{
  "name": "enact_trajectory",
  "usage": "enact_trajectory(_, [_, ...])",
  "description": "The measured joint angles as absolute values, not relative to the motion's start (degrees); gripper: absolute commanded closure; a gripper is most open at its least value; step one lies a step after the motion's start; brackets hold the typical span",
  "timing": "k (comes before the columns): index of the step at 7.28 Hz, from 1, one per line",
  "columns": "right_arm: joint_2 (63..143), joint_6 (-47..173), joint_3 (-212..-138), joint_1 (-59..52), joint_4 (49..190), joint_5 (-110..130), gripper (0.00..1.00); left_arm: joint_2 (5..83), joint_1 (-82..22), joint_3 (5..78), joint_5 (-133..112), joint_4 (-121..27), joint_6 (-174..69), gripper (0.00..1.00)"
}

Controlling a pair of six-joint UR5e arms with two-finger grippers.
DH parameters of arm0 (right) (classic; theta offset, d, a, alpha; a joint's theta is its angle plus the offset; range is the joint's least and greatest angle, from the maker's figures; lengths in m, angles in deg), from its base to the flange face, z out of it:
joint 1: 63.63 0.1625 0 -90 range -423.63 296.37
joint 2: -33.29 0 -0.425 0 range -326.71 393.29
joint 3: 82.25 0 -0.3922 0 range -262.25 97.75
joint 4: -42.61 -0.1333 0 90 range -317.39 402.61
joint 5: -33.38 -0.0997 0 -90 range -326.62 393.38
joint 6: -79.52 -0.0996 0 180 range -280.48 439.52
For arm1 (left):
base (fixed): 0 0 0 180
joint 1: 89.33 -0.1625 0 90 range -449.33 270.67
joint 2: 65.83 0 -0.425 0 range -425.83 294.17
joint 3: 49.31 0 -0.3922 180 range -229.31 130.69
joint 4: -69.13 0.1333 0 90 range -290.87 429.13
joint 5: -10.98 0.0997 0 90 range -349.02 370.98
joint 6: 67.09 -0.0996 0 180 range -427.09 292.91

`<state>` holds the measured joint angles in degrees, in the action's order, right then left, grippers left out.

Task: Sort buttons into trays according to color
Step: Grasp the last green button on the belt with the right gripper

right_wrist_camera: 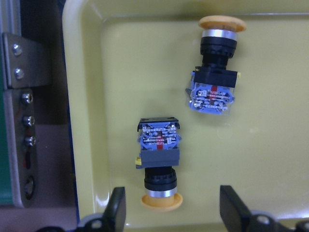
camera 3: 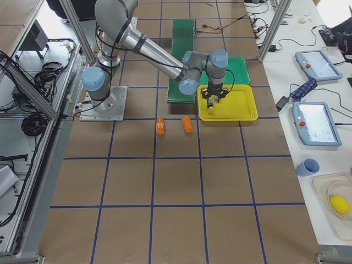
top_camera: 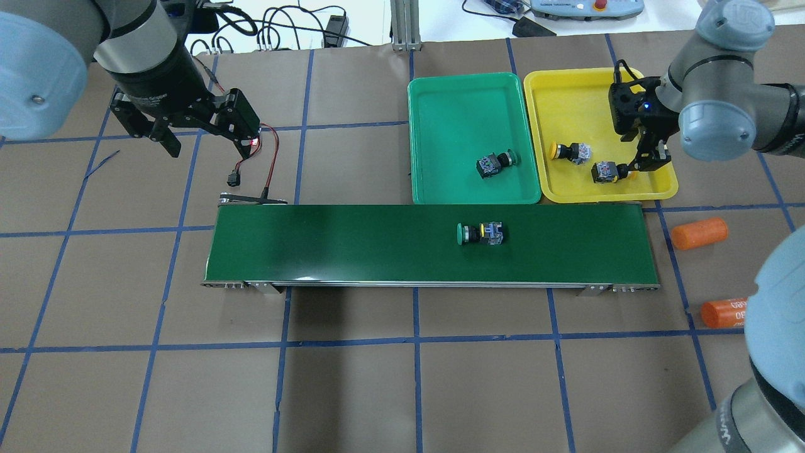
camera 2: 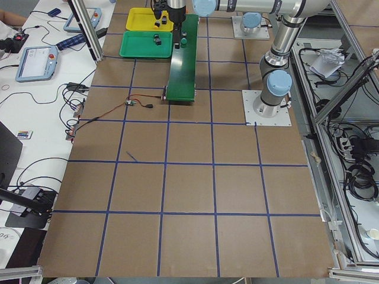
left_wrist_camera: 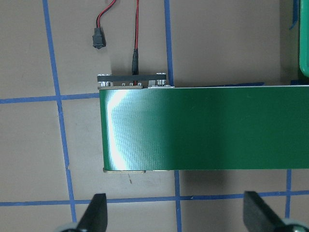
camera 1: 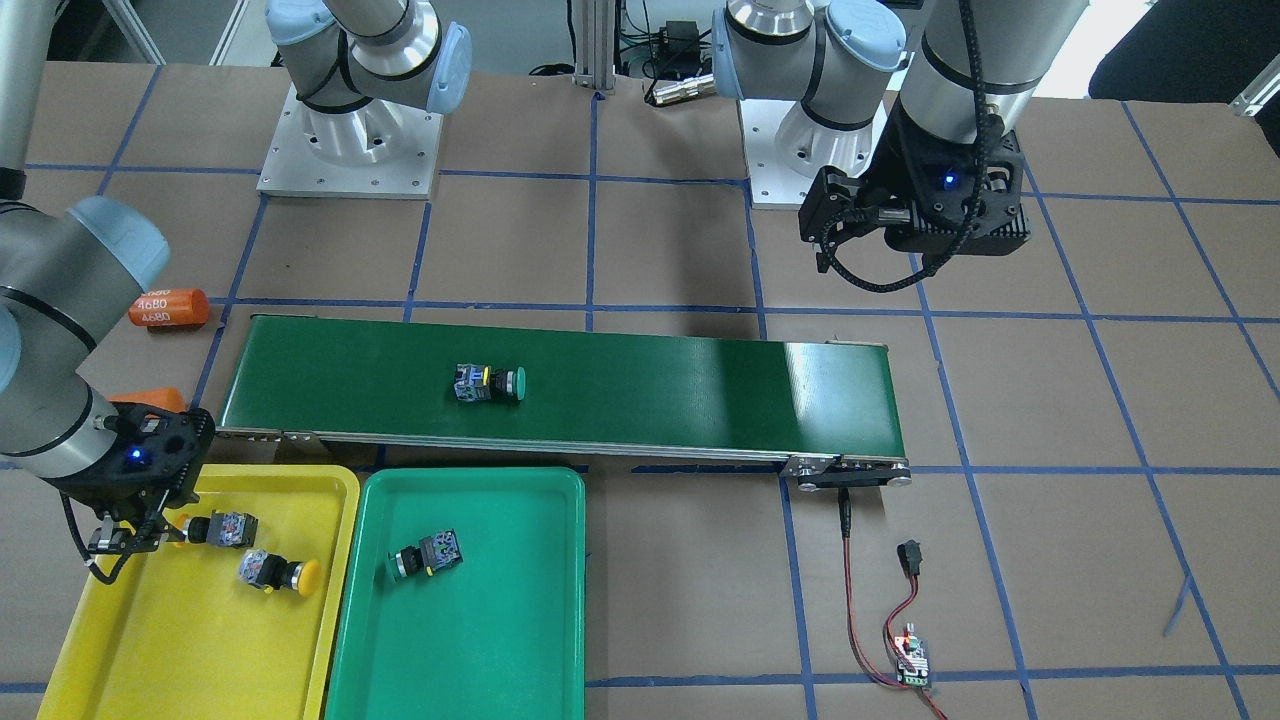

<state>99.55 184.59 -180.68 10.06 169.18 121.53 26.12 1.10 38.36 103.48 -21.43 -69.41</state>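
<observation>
Right gripper [right_wrist_camera: 171,212]: jaws apart over the yellow tray [right_wrist_camera: 270,159], with the cap of one yellow button [right_wrist_camera: 158,154] between them, untouched. The second yellow button [right_wrist_camera: 215,72] lies just beyond. Left gripper [left_wrist_camera: 175,212]: jaws apart above the conveyor belt [left_wrist_camera: 217,125] end. One green button [top_camera: 495,163] lies in the green tray [top_camera: 459,113] and the second green button [top_camera: 481,233] on the belt, both well away from either jaws.

Bright even o/h light, glare on belt [left_wrist_camera: 118,135], soft shadows, sharp focus
</observation>
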Motion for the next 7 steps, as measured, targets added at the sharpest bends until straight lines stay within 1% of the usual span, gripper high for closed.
enact_trajectory(2, [103.09,183.96,-182.51,12.39,167.77,120.69,0.00,25.94,1.11,38.26,103.47,-21.23,-69.42,0.00])
enact_trajectory(4, [108.01,181.10,-188.13,17.69,167.56,120.56,0.00,25.79,1.01,38.25,103.35,-21.19,-69.45,0.00])
enact_trajectory(7, [113.08,178.06,-195.87,21.07,168.05,120.30,0.00,26.14,0.98,37.98,103.28,-21.12,-69.45,0.00])
